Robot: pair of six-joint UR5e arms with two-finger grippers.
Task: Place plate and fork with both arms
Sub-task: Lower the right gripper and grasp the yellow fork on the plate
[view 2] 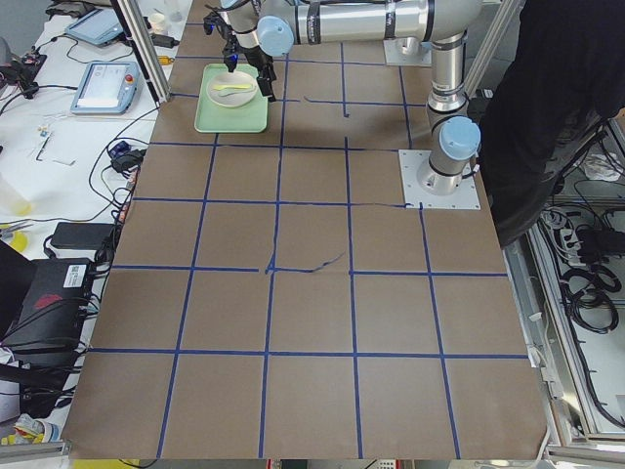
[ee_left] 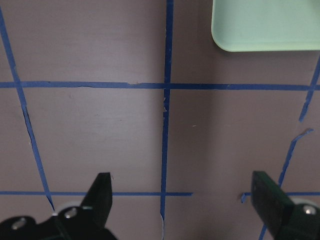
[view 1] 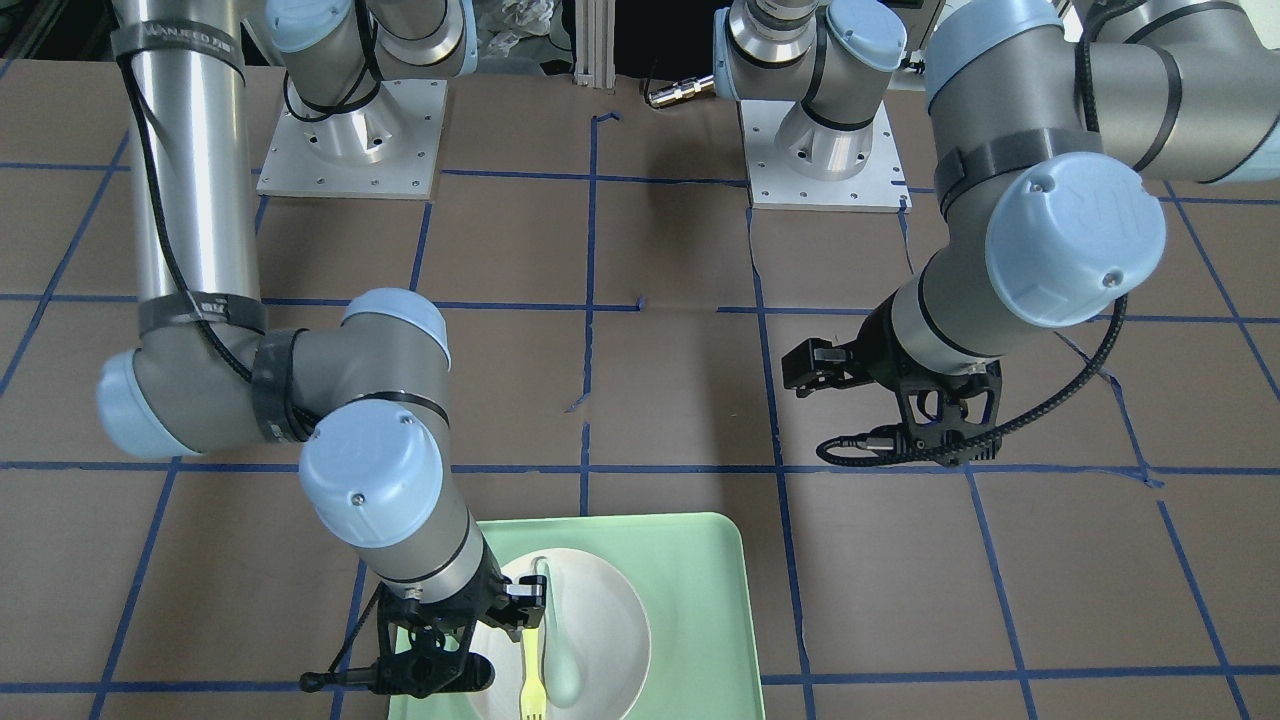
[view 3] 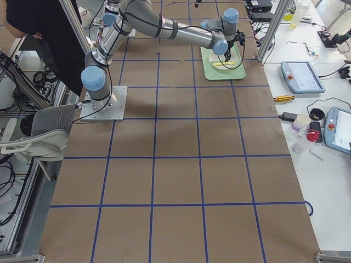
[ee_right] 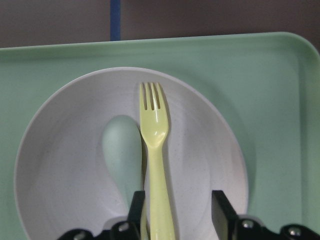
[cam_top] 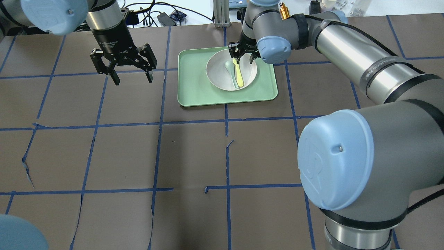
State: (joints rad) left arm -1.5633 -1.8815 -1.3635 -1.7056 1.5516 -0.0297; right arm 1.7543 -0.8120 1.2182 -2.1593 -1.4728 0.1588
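The white plate (cam_top: 216, 71) sits in the mint-green tray (cam_top: 194, 90) at the table's far side. The pale-yellow fork (cam_top: 239, 74) lies in the plate beside a grey-green spoon (cam_top: 229, 66). My right gripper (cam_top: 242, 57) is low over the plate's far edge. In the right wrist view it (ee_right: 179, 197) is open. Its fingers straddle the fork's handle (ee_right: 156, 135), with a gap on one side. The fork rests on the plate (ee_right: 60, 165). My left gripper (cam_top: 131, 74) is open and empty, above bare table left of the tray.
The spoon (ee_right: 122, 150) lies right against the fork. The tray's corner (ee_left: 265, 25) shows ahead of my left gripper (ee_left: 185, 200). Brown paper with blue tape lines covers the table. Both arm bases (view 1: 350, 140) stand at the robot's side.
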